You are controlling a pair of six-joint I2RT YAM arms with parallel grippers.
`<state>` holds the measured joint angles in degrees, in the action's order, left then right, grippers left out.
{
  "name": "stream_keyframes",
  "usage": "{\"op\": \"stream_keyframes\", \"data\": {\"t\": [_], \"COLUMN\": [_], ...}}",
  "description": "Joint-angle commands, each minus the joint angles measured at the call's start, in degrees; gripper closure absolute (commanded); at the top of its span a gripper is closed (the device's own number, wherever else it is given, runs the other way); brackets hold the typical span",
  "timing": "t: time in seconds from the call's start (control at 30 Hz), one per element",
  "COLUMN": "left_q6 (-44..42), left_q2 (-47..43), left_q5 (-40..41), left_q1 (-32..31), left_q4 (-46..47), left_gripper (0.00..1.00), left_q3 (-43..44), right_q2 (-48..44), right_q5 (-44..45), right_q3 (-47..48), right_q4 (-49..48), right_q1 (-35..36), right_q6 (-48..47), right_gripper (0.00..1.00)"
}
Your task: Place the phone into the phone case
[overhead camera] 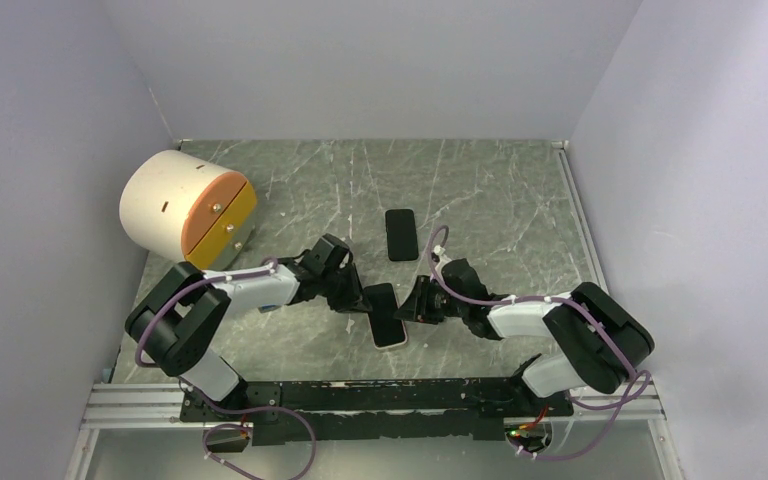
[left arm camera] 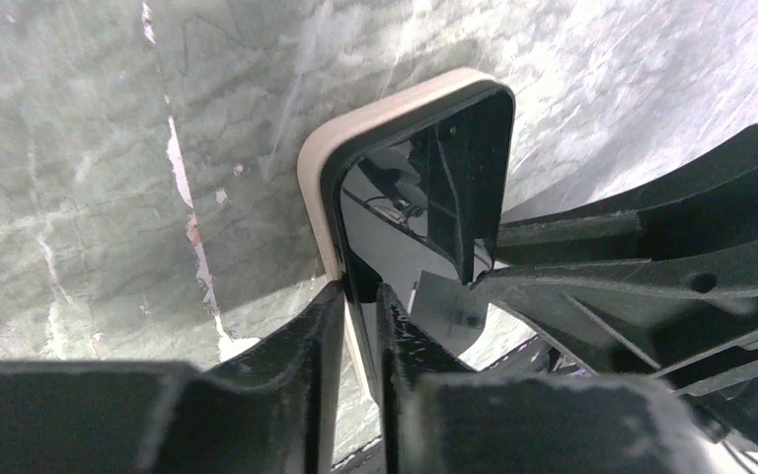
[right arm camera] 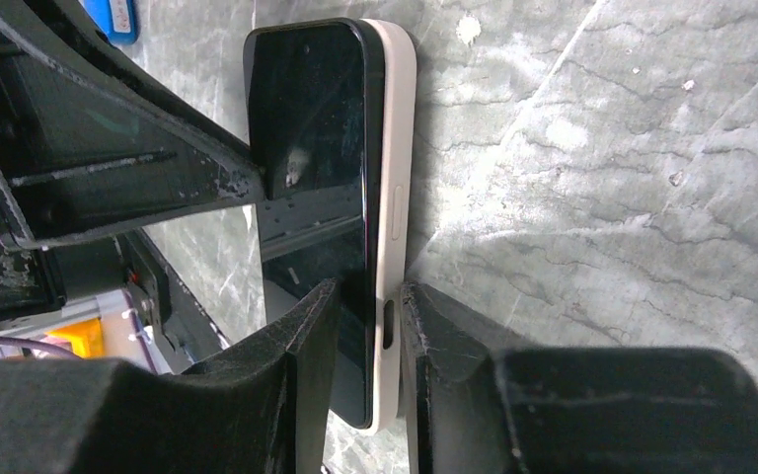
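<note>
Left gripper (left arm camera: 358, 301) and right gripper (right arm camera: 367, 301) pinch a thin beige translucent case (right arm camera: 398, 148) around a glossy black phone (right arm camera: 306, 118); uneven squeezing may unseat it.

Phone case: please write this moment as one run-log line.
phone: in phone case; left gripper: shut on phone case; right gripper: shut on phone case

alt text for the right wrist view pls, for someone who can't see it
The right gripper pinches a black phone backed by a beige phone case, with the grey marbled table behind them. From the left, the left gripper's finger touches the phone's dark screen.
</note>
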<state>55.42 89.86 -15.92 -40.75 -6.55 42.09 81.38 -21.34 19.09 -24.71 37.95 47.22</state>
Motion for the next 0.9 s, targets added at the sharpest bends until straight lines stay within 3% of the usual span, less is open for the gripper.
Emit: {"op": "stream_keyframes", "data": {"t": [0.0, 0.07, 0.23, 0.57, 0.87], "left_q6": [0.64, 0.21, 0.21, 1.13, 1.54], "left_q2": [-0.91, -2.73, -7.08, -5.34, -5.69], "left_q5": [-2.49, -2.11, -2.86, -4.93, -6.29], "left_q1": [-3.43, -3.49, -3.50, -3.72, -4.64], "left_q4": [-4.08, -7.46, -10.75, -5.44, -5.33], "left_gripper": [0.72, 0.63, 0.57, 0.61, 0.70], "left_q3": [0.90, 1.83, 0.98, -2.34, -0.27], "right_q2": [-0.87, -2.13, -4.10, -3.62, -5.16], "right_q5": [-2.97, -1.54, 0.31, 0.08, 0.78], "right_q3": [0.33, 0.56, 0.34, -1.26, -1.09], "right_q4": [-4.64, -2.26, 0.96, 0.41, 2.26], "right_q1": [0.81, 0.81, 0.85, 0.81, 0.85], "right_q6": [2.60, 2.38, 1.68, 2.05, 1.75], "right_gripper": [0.68, 0.68, 0.68, 0.68, 0.69]}}
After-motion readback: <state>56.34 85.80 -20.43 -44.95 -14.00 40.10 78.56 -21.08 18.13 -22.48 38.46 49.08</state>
